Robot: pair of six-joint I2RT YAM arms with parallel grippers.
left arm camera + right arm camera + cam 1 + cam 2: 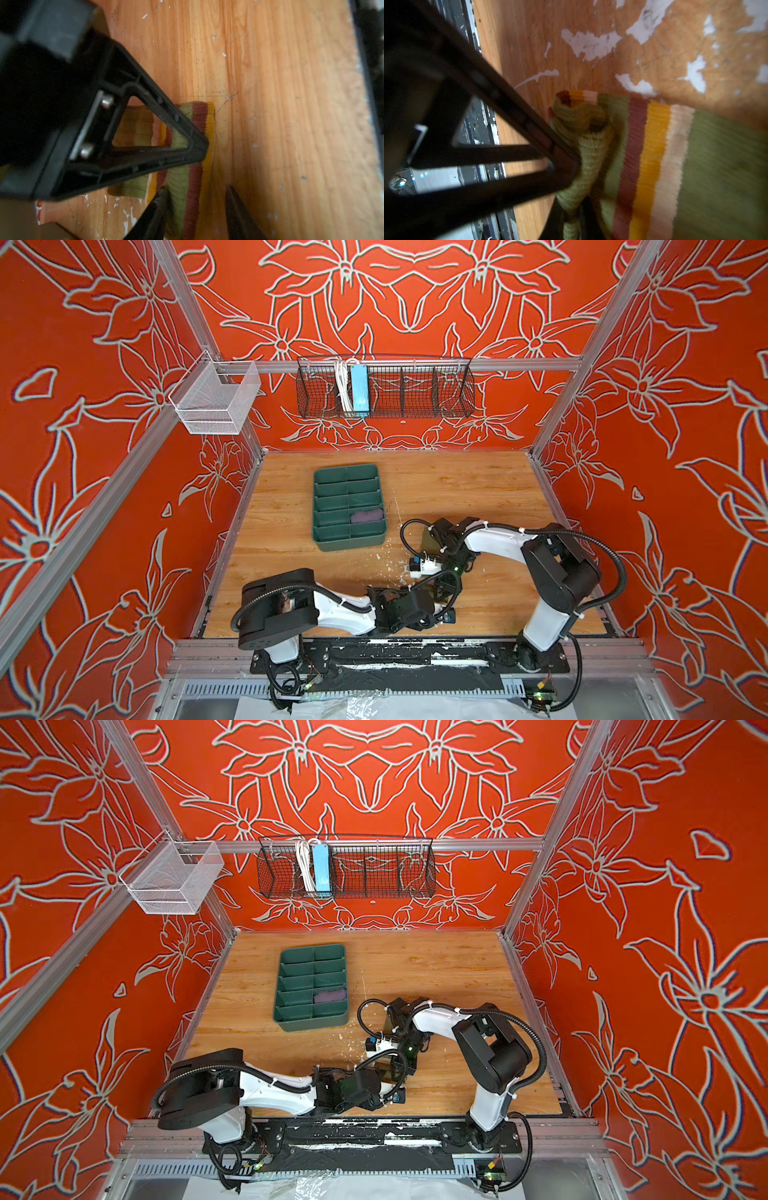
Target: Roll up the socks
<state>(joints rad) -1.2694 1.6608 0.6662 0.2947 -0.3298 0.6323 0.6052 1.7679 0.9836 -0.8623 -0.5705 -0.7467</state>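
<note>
Roughly halfway, we judge: the purple sock point(365, 515) already lies bundled in a compartment of the green tray point(332, 545), well beyond both sets of jaws, while the olive sock point(654, 158) is only begun. One end is curled into a small roll, and our right gripper point(571, 207) is pinched shut on it. Our left gripper point(196, 188) stands partly open astride the striped band, one finger touching fabric, the other over bare table point(291, 104), holding nothing yet. The length beyond the right jaws lies flat, left to roll. Both grippers crowd together; the right finger frame crosses the sock just ahead of the left jaws.
</note>
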